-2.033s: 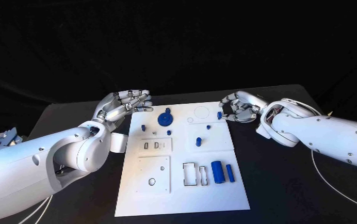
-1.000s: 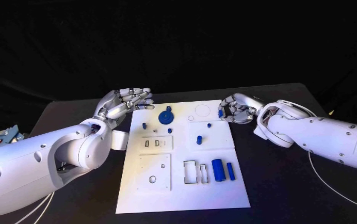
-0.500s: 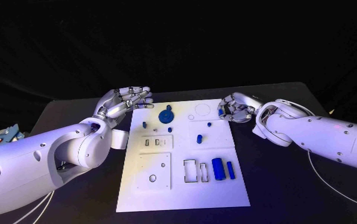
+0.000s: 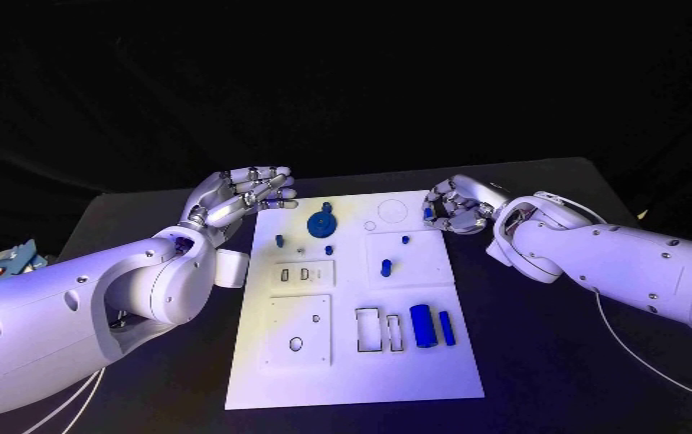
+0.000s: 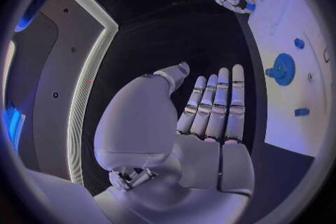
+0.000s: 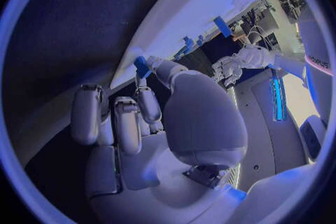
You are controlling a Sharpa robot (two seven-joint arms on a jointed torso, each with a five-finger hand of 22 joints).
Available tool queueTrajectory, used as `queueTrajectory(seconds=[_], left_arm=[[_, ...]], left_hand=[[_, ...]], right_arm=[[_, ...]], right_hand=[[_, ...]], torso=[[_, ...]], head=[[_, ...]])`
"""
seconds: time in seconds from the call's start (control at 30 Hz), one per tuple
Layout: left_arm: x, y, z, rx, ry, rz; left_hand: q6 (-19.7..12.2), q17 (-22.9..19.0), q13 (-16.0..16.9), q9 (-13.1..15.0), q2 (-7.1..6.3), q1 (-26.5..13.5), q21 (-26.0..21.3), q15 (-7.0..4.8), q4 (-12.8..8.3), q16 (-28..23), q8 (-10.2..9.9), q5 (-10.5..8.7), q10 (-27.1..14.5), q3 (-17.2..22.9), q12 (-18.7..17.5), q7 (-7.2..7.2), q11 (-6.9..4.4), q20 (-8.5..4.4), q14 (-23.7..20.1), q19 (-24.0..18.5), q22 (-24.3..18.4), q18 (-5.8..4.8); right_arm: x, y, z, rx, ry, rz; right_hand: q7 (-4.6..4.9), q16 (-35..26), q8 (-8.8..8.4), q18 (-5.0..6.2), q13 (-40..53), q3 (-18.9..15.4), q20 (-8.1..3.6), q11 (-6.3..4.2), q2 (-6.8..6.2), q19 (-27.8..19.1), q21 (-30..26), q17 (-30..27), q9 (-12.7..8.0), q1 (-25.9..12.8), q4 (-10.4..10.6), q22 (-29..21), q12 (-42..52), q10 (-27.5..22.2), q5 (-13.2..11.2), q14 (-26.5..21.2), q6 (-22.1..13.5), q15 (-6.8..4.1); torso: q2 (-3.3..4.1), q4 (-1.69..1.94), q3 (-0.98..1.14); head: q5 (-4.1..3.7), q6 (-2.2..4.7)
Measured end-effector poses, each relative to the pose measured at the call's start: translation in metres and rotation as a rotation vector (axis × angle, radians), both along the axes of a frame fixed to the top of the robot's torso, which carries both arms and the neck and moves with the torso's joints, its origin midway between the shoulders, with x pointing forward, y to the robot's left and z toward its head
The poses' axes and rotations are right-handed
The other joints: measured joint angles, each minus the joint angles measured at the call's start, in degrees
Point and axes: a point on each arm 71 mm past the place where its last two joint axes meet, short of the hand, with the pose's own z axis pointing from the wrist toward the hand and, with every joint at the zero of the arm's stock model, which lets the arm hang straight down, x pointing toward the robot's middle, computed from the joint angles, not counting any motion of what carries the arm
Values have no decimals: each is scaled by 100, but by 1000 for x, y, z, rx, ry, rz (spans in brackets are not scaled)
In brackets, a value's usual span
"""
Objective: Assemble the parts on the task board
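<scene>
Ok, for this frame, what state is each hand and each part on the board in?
Left hand: open, fingers straight, holding nothing, at the board's far left corner.
Right hand: pinches a small blue part at the board's far right edge.
Gear: flat on the board.
Big cylinder: lying on its side.
Thin cylinder: lying beside it.

- Task board [image 4: 353, 354]: white plate, flat, mid-table.
- Blue gear [image 4: 322, 222]: flat nr board's far edge.
- Two blue cylinders [image 4: 423, 325] lying at board's right side (beside rect. cutouts).
- Small blue pegs [image 4: 387, 268] mid-board.
</scene>
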Motion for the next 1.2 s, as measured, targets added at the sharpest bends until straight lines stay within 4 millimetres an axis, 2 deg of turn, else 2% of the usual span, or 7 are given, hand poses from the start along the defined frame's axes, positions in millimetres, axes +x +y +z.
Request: queueTrajectory(seconds=[0.17,0.33,0.53,0.73,0.77,1.03,1.2], left_arm=[[0,0,0,0,0,1],[0,1,0,0,0,1],[1,2,0,2,0,4],[3,2,-2,4,3,8],[4,2,-2,6,4,8],[8,2,-5,22,10,12],[9,1,-6,31,13,11]], left_hand=[[0,6,0,0,0,0,0,0,-15,0,0,0,0,15,0,0,0,0,0,0,-1,0],[0,12,0,0,0,0,0,0,-31,0,0,0,0,31,0,0,0,0,0,0,9,0],[0,50,22,7,24,-24,85,0,-71,0,0,0,100,71,3,0,-29,-1,0,-41,42,-1],[149,148,65,31,34,-148,280,-129,-131,150,46,-1,552,216,141,37,-134,-31,220,-52,128,-1],[211,177,65,44,5,-176,356,-157,-134,188,71,-14,665,264,151,41,-166,-64,301,-18,159,-1],[441,557,64,116,-53,-340,1076,-456,-181,596,149,-19,1348,482,151,-72,-400,-415,1183,522,495,-3],[461,831,54,133,-60,-392,1415,-559,-220,851,149,-19,1447,522,106,-93,-441,-521,1471,627,671,-2]], right_arm=[[-4,4,2,16,-19,-1],[-13,17,7,41,-22,20],[-27,48,22,74,-19,59],[-39,91,30,92,-4,114],[-41,100,31,92,-1,126],[-55,150,31,72,5,200],[-62,175,26,43,4,236]], right_hand=[[-21,0,0,-1,7,6,0,0,31,0,0,0,-3,14,-19,0,0,0,-23,0,-21,0],[-79,26,0,0,-96,95,-30,35,129,-31,-23,0,-16,36,-59,-1,-84,-93,-239,0,-92,0],[-52,26,0,0,-154,128,-29,37,174,-31,-28,-1,-17,-8,-40,-1,-114,-132,-288,0,-155,0],[-53,26,0,0,-160,129,-29,56,182,-31,-28,-1,-16,-1,-39,-2,-114,-151,-298,0,-165,0],[-49,26,-1,-1,-160,129,-29,56,227,-31,-28,-1,-17,44,-39,-2,-114,-151,-306,0,-182,0],[-54,23,-1,-1,-138,129,-29,56,226,-31,-1,-1,-17,45,-39,-2,-114,-151,-321,0,-214,1],[-55,45,-1,-1,-109,129,-28,56,226,-31,0,-1,-17,44,-39,-3,-113,-150,-331,0,-214,1]], torso=[[-4,-4,-1],[-11,-4,-7],[-18,-4,-14],[-39,-13,-32],[-46,-13,-37],[-77,-4,-68],[-90,-2,-81]], head=[[7,-7],[-15,5],[-20,22],[52,22],[70,15],[184,-59],[265,-109]])
